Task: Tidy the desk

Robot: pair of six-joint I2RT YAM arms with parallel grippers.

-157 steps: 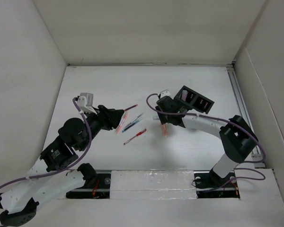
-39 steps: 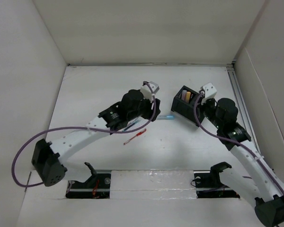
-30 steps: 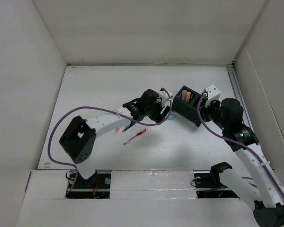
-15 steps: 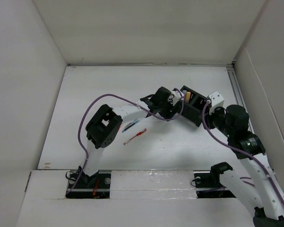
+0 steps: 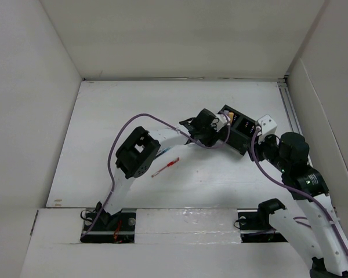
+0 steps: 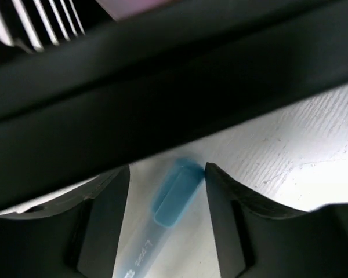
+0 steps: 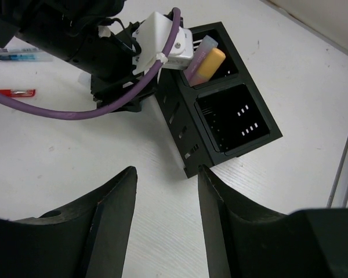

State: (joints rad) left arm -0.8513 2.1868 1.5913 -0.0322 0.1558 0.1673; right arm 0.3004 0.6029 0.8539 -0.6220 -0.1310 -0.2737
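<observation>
The desk (image 5: 122, 104) stretches from the arm bases to the far wall. A red pen (image 5: 166, 167) lies nearer its near edge. The right gripper (image 7: 165, 172) hangs partly open and empty before the black organizer (image 7: 182, 130). The left gripper (image 6: 167, 168), partly open, straddles a blue pen (image 6: 173, 197) without pinching it.

In your left wrist view the organizer (image 6: 162, 92) shows only its black rim and part of its inside; you cannot tell which compartment faces you. The blue pen (image 6: 174, 194) between the left gripper's (image 6: 167, 169) fingers (image 6: 104, 226) runs off the bottom edge, and whether they pinch it is unclear. From above, the left arm (image 5: 162, 136) hides that gripper, the pen and the organizer's side toward the desk's (image 5: 133, 104) left edge. In the right wrist view the red pen (image 7: 11, 91) and a second pen (image 7: 14, 55) are cut by the left edge, and a yellow thing (image 7: 211, 62) in the organizer shows only its top end.
</observation>
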